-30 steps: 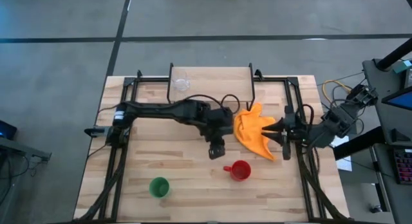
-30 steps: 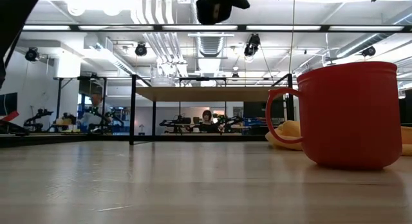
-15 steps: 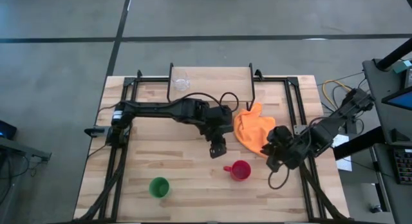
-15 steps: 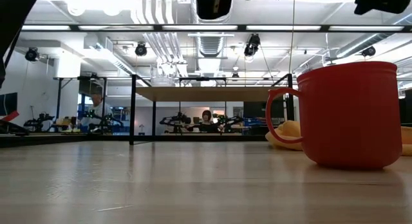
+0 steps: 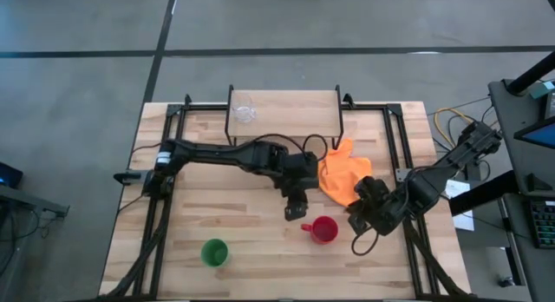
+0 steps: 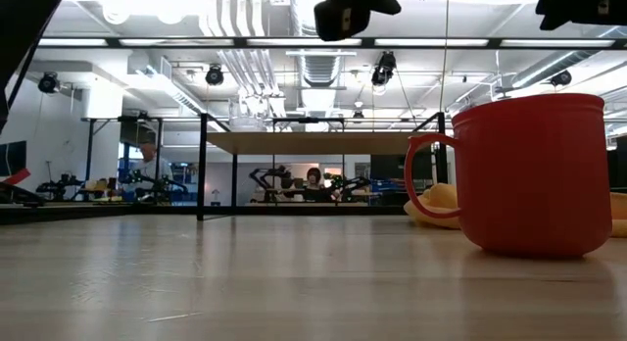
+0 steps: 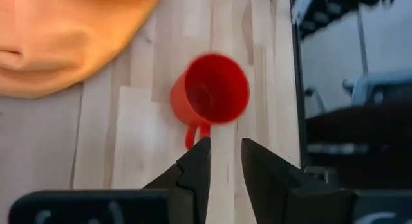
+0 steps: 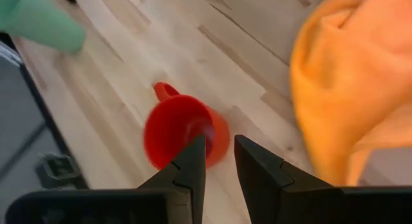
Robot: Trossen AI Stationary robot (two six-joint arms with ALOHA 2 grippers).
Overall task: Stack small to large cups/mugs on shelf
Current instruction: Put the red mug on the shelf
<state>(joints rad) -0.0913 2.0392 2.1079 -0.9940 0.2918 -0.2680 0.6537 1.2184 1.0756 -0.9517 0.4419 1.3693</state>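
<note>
On the desk [image 5: 199,206], the shelf [image 5: 286,104] carries the clear cup [image 5: 244,110]. The green cup [image 5: 214,251] stands near the front. My left gripper [image 5: 294,210] and right gripper [image 5: 357,222] flank the red mug [image 5: 323,229], both nearly closed, holding nothing.

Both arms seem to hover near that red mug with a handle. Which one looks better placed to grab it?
Probably the left. The left gripper hangs just beside the red mug with a handle, lined up with its handle. The right gripper is near too, on the side away from the handle.
</note>
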